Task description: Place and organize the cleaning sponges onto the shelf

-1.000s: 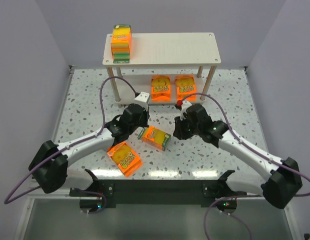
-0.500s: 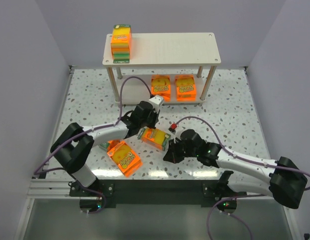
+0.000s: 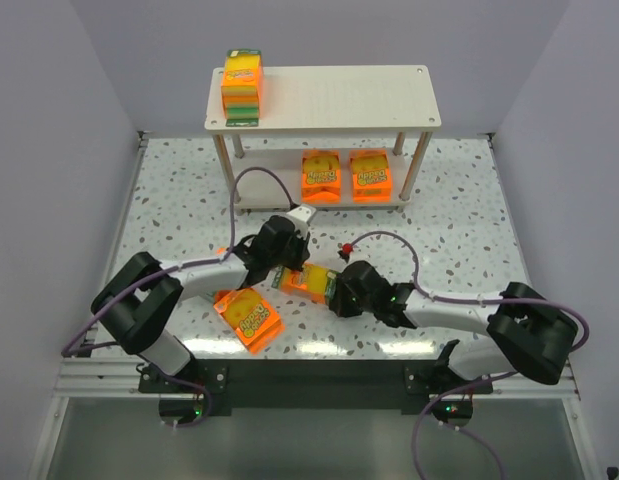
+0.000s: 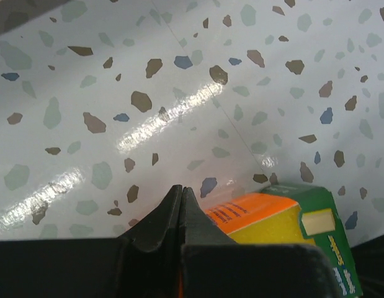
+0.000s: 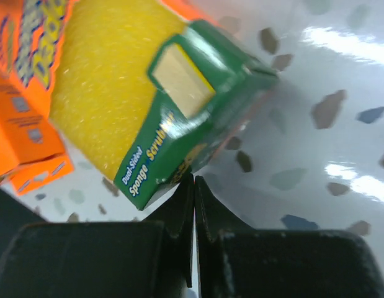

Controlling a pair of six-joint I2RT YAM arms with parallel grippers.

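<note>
One cleaning sponge pack point(image 3: 309, 281) lies on the table between my two grippers. My left gripper point(image 3: 279, 274) is shut and empty, its tip point(image 4: 181, 190) low over the table beside the pack's orange side point(image 4: 272, 214). My right gripper point(image 3: 336, 291) is shut and empty, its tip point(image 5: 193, 180) against the pack's green header end point(image 5: 179, 118). A second loose pack point(image 3: 247, 317) lies near the front left. The shelf point(image 3: 339, 98) stands at the back, with a stack of packs point(image 3: 242, 86) on its top board's left end and two packs point(image 3: 321, 176) point(image 3: 370, 175) on the lower board.
The shelf's thin legs point(image 3: 227, 175) point(image 3: 413, 165) stand on the speckled table. Purple cables loop off both arms. Grey walls close in left, right and back.
My right arm has swung left and down until its shut tip meets the pack's green end. My left gripper has shifted a little down and left beside the pack.
</note>
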